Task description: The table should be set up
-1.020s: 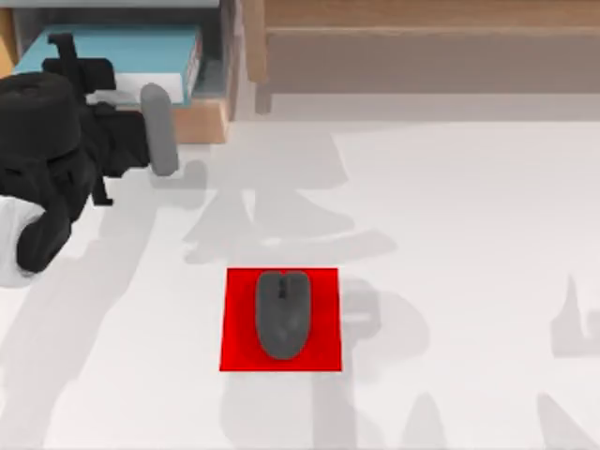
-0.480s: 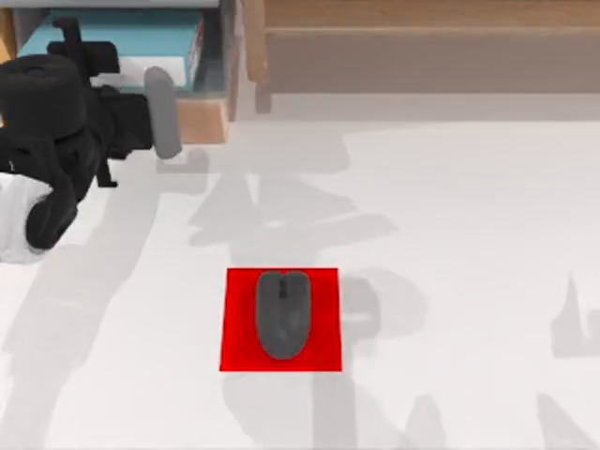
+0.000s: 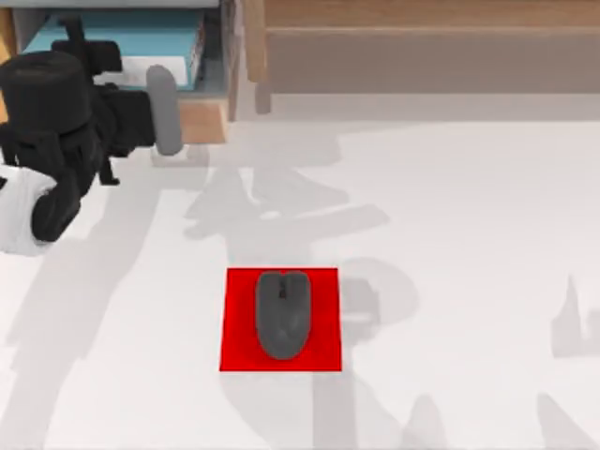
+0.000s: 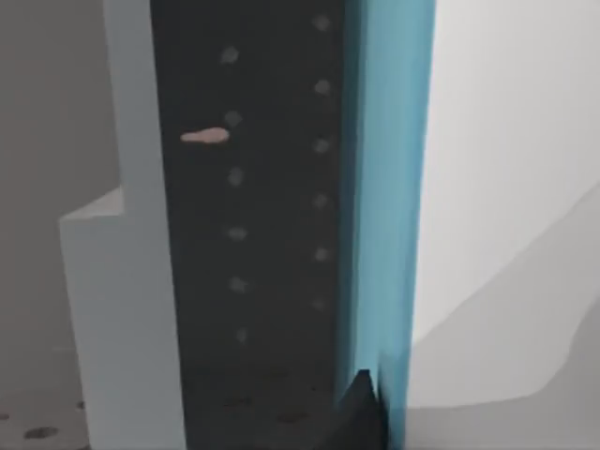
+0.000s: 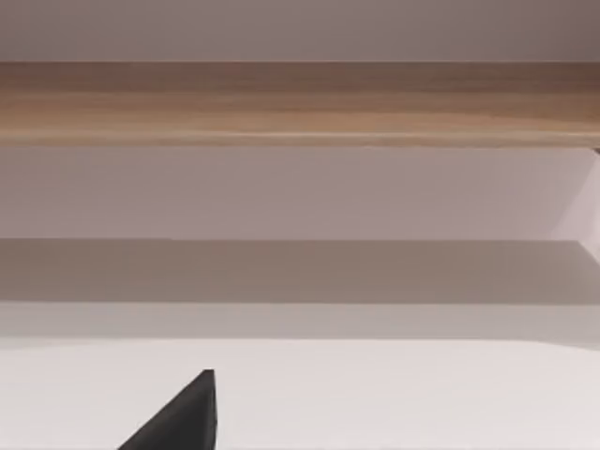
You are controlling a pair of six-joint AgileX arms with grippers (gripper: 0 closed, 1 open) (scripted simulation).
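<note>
The left gripper (image 3: 164, 112) reaches the drawer (image 3: 202, 117) at the counter's (image 3: 469, 234) far-left corner, fingers' state untellable; a mouse (image 3: 282, 314) sits on its red mat (image 3: 239, 352) near the front edge.

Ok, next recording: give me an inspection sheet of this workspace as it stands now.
Surface: white table, shadows across it.
Job's things: dark grey mouse lies on a red mat, near the front middle.
Clutter: nothing seen.
Hands: left hand at the back left, by the open drawer holding a blue book; grey handle at its tip.
Cables: nothing seen.
Surroundings: wooden shelf along the back.
</note>
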